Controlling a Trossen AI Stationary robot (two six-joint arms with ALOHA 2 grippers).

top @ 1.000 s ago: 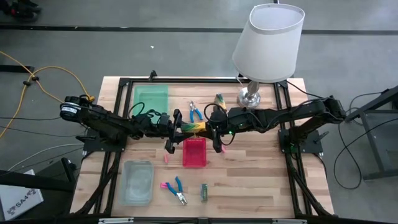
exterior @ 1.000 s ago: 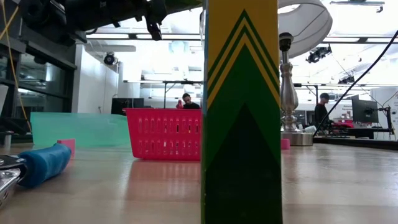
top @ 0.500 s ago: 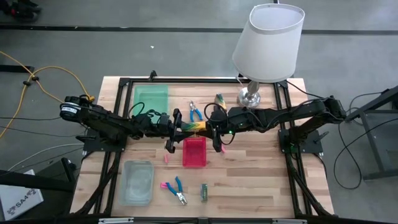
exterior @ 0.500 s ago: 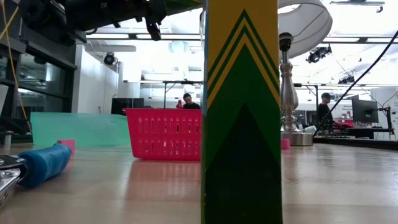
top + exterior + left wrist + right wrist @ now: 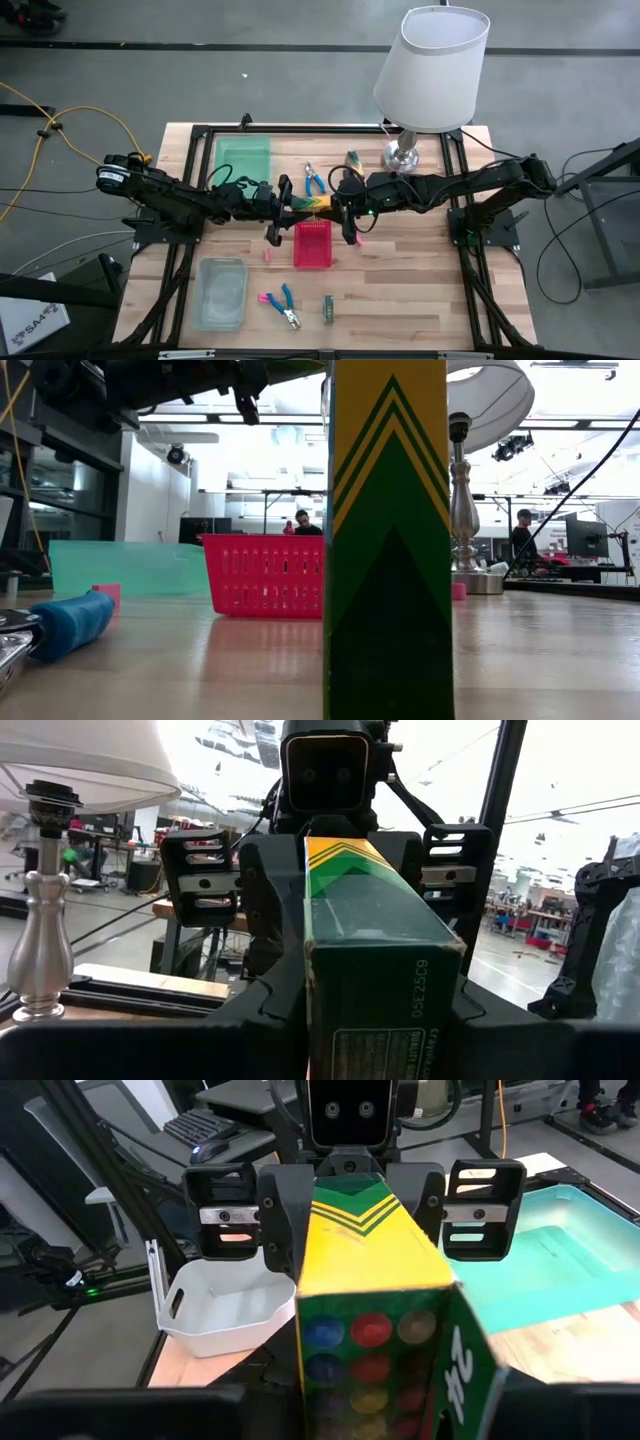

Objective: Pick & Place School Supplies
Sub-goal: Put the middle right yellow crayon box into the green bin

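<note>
Above the middle of the worktop [image 5: 400, 300] the two pincers meet nose to nose, with one green-and-yellow box [image 5: 312, 204] stretched between them. The left pincer [image 5: 286, 203] is clamped on one end of the box; the right pincer [image 5: 340, 205] stands at the other end, its fingers [image 5: 280, 1230] on either side of the box, though whether they press it I cannot tell. Just under the pincers sits the red basket [image 5: 312, 245]. A pink block [image 5: 268, 254] lies beside the basket, below the left pincer. Pliers [image 5: 312, 180] and another box [image 5: 354, 159] lie beyond the pincers, near the lamp [image 5: 405, 155] and the green tray [image 5: 244, 157]. On the near side of the pincers lie more pliers [image 5: 280, 303], a third box [image 5: 328, 308] and the clear bin [image 5: 221, 292].
</note>
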